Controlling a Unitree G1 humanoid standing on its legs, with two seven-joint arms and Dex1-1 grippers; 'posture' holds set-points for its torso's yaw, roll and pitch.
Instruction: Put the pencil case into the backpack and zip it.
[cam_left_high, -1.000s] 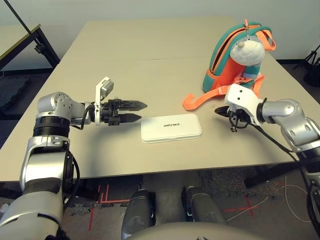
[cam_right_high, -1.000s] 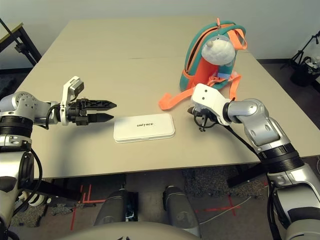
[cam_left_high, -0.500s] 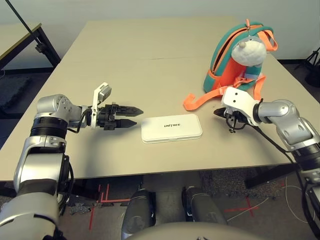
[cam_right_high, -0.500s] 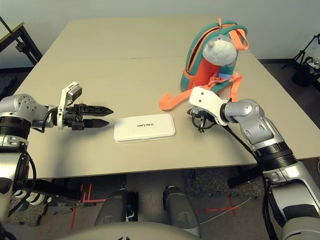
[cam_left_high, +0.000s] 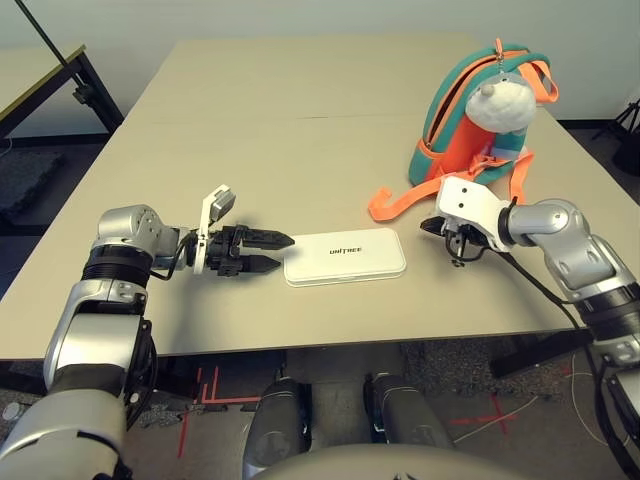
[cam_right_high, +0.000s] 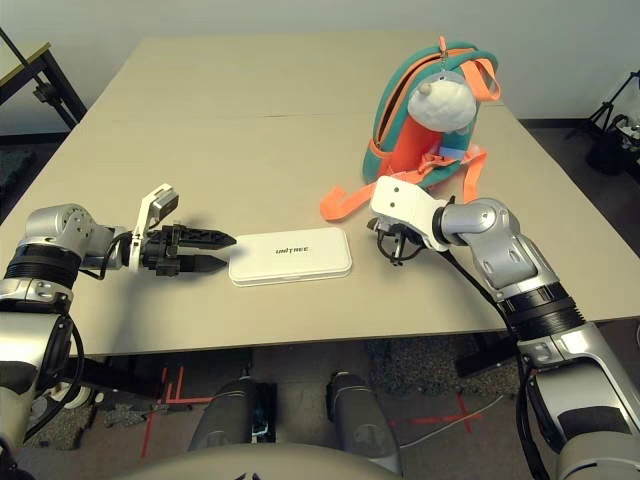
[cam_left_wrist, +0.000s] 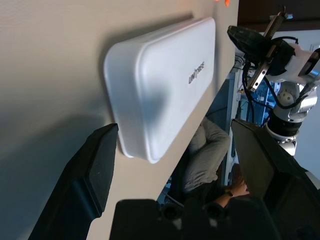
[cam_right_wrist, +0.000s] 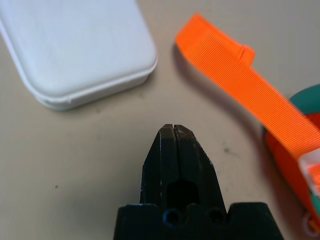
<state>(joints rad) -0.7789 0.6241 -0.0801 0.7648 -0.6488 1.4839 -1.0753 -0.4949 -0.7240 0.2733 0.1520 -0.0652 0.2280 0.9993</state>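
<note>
Flat white rigid plastic pencil case (cam_left_high: 344, 256), near worktop front edge: likely light, smooth, slippery. Grasp short end facing left hand (cam_left_high: 270, 251), fingers spread. Right hand (cam_right_wrist: 173, 134) closed, empty.

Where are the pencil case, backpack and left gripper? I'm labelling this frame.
pencil case (cam_left_high: 345, 256), left eye view, lid centre.
backpack (cam_left_high: 461, 137), left eye view, orange front panel.
left gripper (cam_left_high: 273, 251), left eye view, between its fingertips.
</note>
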